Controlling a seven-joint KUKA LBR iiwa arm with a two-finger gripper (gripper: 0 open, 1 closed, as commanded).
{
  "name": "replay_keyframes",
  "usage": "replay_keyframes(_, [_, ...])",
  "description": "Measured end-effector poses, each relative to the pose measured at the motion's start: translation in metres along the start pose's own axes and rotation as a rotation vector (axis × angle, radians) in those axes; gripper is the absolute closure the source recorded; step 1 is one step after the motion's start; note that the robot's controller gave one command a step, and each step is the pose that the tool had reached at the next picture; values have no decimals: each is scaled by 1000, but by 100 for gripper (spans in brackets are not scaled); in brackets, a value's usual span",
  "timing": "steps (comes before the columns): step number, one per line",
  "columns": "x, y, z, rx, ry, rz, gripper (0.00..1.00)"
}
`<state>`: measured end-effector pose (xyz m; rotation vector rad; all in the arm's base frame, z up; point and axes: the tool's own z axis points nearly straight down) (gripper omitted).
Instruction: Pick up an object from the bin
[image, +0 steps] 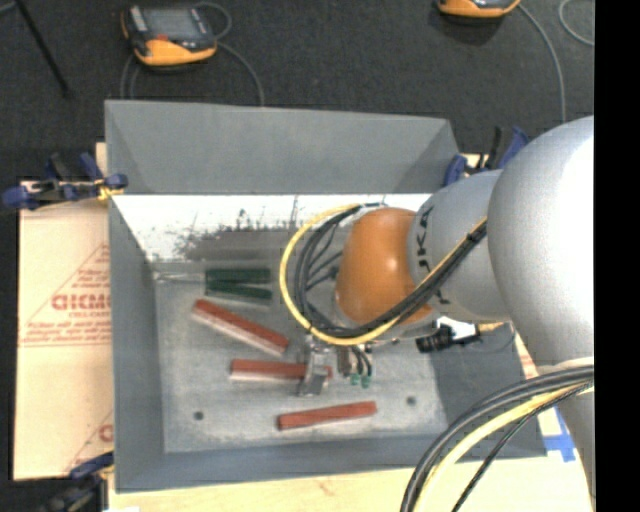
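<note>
**Gripper Set Low at the End of a Red Bar**

The gripper (318, 374) is seen low over the scuffed, dull floor of the grey metal bin (135, 330), just right of the frame's centre. It is placed at the right end of a flat, straight reddish-brown bar (262, 370). Whether it is apart or clamped on that bar cannot be told. A second red bar (240, 327) is laid slanting at upper left, and a third red bar (327, 415) lies below. Two dark green bars (238, 275) are laid side by side farther up. A smooth, rounded orange cover (375, 265) is carried above the gripper.
</note>
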<state>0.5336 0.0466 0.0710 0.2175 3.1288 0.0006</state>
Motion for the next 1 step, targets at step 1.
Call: replay_keyframes(1, [26, -12, -151, 0, 0, -19, 100])
